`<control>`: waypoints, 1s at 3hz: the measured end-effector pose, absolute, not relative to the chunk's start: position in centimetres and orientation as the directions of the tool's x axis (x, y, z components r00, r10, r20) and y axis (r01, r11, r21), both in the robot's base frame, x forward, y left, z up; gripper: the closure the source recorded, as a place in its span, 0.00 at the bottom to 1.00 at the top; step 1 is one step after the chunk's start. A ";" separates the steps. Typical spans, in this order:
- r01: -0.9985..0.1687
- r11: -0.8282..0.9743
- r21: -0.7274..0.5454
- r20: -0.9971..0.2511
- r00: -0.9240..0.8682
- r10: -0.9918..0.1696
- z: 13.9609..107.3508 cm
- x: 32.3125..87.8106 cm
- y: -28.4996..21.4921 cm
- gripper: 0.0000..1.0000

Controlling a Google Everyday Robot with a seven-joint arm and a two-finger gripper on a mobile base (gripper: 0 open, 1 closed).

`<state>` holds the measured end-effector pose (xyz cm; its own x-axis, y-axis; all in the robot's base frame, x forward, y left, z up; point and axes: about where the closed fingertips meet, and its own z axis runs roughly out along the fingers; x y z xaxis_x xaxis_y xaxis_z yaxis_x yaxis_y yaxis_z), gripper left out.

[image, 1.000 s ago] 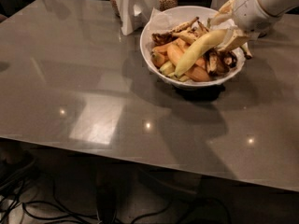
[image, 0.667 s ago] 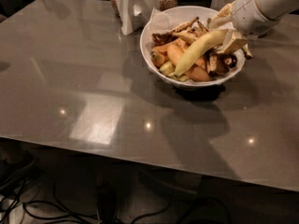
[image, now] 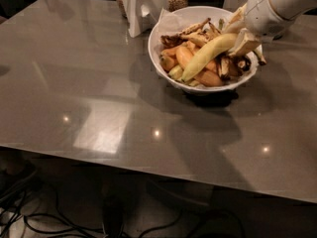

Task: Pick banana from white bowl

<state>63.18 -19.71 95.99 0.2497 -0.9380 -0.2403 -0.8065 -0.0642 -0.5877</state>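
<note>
One gripper (image: 241, 33) above white bowl (image: 153, 46), at banana (image: 205, 58), open or closed unclear, tip hidden.

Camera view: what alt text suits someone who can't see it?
A robot's white gripper sits at the upper end of a pale yellow banana lying across orange pieces in a white bowl on a grey table.

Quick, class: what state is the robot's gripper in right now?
The gripper: at the banana's right end, over the white bowl; open or closed cannot be told.
</note>
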 end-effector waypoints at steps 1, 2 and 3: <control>-0.800 -0.057 -0.597 -0.236 0.243 -0.941 96.4 63.0 -19.8 1.00; -0.788 -0.044 -0.614 -0.239 0.239 -0.941 97.6 62.9 -20.1 1.00; -0.777 -0.009 -0.630 -0.283 0.241 -0.928 99.4 62.4 -20.5 1.00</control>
